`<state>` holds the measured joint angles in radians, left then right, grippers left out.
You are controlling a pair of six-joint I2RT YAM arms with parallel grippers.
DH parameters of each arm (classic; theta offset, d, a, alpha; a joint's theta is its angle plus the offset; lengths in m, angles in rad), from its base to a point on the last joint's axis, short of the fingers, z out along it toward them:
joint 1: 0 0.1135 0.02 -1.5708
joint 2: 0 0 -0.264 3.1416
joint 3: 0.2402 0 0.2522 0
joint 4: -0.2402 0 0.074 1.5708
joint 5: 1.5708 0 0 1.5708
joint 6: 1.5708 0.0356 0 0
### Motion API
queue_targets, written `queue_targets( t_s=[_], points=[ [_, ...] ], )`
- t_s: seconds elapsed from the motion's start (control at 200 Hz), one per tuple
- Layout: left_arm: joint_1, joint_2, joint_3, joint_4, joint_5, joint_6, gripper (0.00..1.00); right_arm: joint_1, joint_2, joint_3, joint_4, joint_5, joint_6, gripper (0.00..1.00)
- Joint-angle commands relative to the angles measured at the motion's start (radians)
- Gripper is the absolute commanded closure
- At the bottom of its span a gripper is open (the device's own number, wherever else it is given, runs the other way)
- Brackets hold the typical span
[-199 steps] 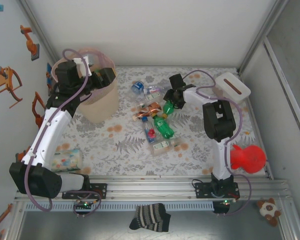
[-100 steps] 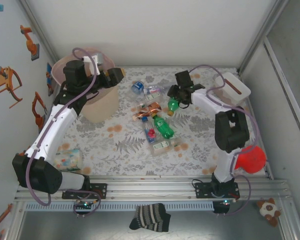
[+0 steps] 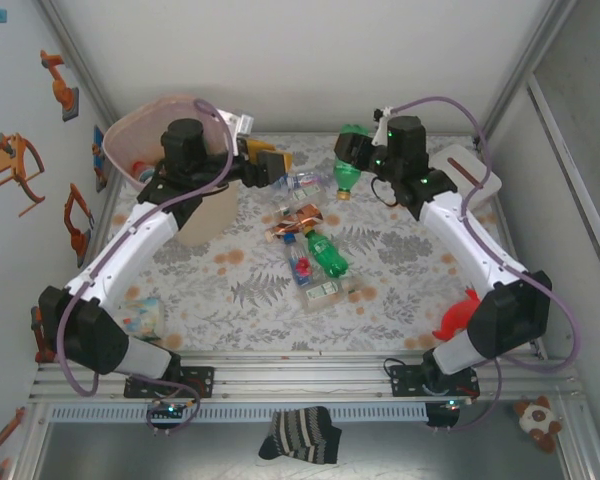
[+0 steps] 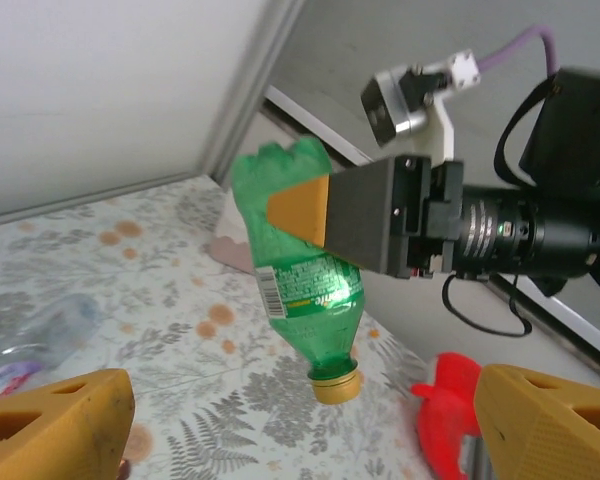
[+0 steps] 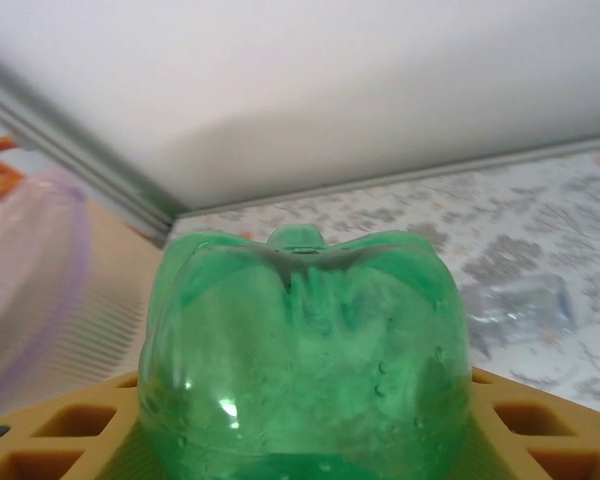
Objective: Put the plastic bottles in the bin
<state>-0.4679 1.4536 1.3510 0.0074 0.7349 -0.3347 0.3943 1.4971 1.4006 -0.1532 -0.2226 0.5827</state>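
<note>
Above the floral table point(image 3: 250, 292), right gripper point(image 3: 355, 152) clamping green bottle point(image 3: 346, 176), cap down

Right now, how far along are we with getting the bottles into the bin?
Done: something red shows inside the bin. In hand: the right end effector grips a green bottle above the table, cap down; the left end effector is open, empty. Left: several bottles mid-table.

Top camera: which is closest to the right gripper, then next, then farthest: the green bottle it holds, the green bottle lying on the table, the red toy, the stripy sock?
1. held green bottle, cap down in the right gripper, at the back.
2. lying green bottle, mid-table.
3. red toy, near right, beside the arm.
4. stripy sock, past the near edge.
</note>
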Motion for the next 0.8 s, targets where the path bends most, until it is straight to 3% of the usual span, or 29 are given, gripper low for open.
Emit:
queue_targets(
  t_s=[0.0,0.456,0.796],
  points=[
    [-0.037,0.038,0.057,0.069,0.116,0.03,0.12,0.011,-0.063,-0.031,0.126,-0.116,0.0,0.47],
    [-0.147,0.179,0.159,0.127,0.218,-0.015,0.15,0.119,-0.13,-0.042,0.291,-0.232,-0.011,0.47],
    [-0.15,0.158,0.159,0.088,0.221,0.031,0.39,0.14,-0.159,-0.046,0.268,-0.226,-0.033,0.47]
  ],
)
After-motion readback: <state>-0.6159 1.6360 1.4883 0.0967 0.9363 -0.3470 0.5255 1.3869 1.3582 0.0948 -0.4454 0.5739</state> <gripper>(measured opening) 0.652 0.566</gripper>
